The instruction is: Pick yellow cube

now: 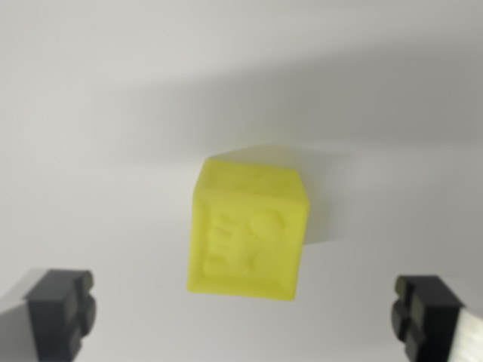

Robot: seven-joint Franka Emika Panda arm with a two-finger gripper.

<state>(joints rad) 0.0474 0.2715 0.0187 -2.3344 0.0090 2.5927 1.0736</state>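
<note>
The claw (245, 313) is spread wide, its fingers well clear of the yellow cube (247, 230), which sits on the counter (90, 151) centred between them, slightly ahead.

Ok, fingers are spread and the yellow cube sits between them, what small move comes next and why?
Probably a short straight advance toward the yellow cube. The gripper is open, its fingertips near the bottom corners, and the cube lies roughly centred in the gap but apart from both pads, so closing now would likely miss.
</note>
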